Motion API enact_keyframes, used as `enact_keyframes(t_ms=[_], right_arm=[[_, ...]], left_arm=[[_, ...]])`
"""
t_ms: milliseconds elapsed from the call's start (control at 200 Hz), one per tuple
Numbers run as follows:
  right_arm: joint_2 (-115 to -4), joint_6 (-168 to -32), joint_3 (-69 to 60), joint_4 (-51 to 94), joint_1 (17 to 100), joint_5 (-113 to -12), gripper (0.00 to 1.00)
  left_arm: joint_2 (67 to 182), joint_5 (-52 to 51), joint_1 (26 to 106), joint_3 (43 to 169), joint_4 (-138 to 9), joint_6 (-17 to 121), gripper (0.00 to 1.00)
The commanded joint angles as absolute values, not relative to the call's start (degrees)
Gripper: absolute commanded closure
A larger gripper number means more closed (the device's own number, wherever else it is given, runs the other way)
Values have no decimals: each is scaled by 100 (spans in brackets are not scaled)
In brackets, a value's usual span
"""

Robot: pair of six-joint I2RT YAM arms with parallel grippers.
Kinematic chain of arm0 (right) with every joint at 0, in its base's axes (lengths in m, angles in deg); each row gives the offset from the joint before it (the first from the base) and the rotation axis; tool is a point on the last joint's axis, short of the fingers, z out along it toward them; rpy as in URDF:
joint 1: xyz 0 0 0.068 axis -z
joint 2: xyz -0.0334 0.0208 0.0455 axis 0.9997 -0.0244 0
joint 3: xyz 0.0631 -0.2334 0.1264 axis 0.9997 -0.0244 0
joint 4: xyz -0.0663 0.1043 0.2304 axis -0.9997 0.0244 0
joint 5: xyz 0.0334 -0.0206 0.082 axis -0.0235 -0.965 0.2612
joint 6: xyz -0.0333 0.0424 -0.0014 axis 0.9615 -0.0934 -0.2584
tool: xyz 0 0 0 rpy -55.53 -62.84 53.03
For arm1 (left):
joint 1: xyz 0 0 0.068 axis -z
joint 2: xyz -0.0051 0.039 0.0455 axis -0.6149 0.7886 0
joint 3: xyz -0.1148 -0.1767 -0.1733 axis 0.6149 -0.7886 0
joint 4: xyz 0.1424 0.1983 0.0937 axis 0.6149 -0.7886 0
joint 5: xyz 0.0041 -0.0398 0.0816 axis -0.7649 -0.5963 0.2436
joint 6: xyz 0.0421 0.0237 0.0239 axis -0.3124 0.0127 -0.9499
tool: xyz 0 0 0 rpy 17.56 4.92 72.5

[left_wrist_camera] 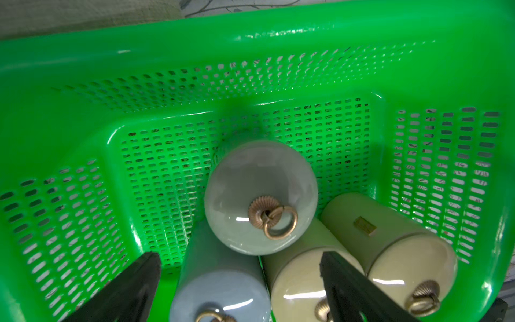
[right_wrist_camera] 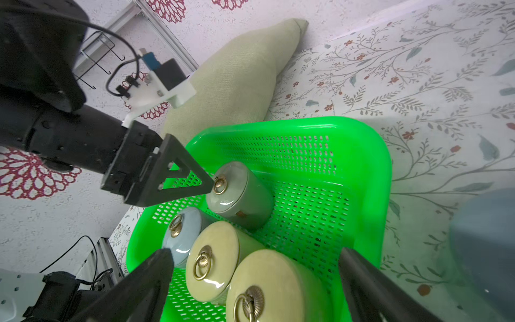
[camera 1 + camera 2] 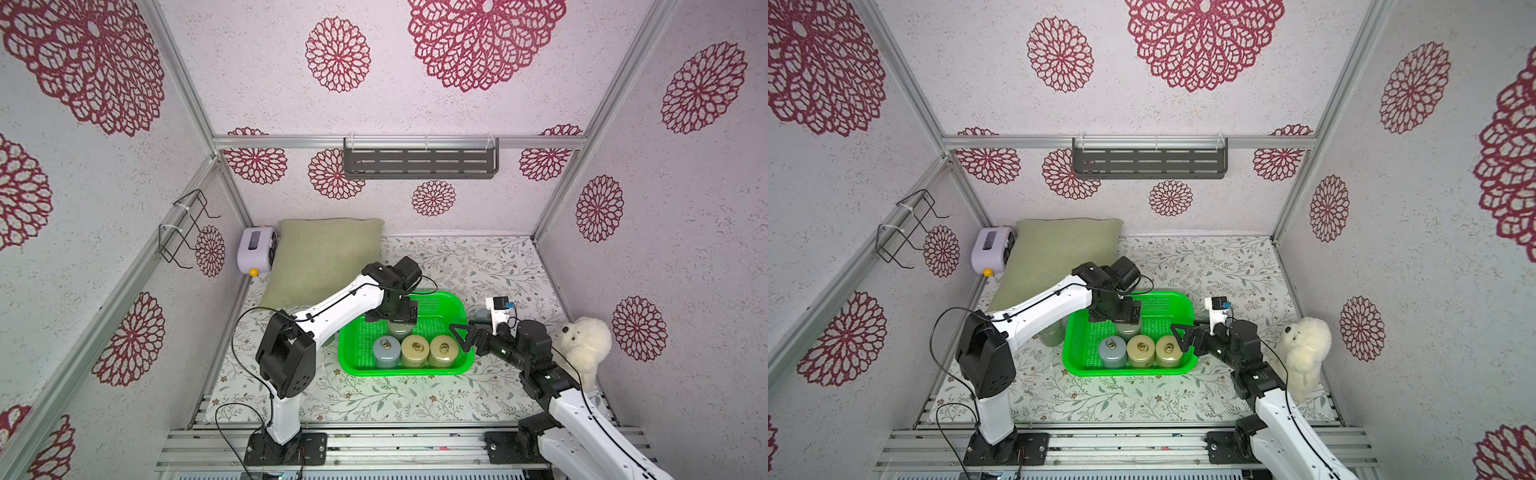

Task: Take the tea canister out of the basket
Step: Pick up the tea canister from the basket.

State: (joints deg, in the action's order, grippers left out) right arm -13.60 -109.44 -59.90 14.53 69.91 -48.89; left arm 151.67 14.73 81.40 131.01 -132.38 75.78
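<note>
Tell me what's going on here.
The left gripper hangs open just over the grey-green canister, which stands alone in the back row of the green basket. Its jaws have not closed on the canister. The right gripper is open at the basket's side, next to a cream canister. Four canisters stand in the basket.

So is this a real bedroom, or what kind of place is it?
Probably a robot test booth dressed up like a bedroom: there is a pillow, a fluffy toy and a flowery cloth, but bare metal rails frame it.
</note>
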Motion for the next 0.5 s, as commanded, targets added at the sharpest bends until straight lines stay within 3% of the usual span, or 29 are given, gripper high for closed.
enact_keyframes(t_ms=[0, 495], right_arm=[[-1205, -11009, -6011, 1276, 6969, -4814, 1], [-1056, -10992, -6053, 1375, 6964, -5059, 1]], left_arm=[[15578, 1352, 8189, 13430, -13575, 7600, 3], [16397, 1140, 8214, 13753, -13578, 7507, 3]])
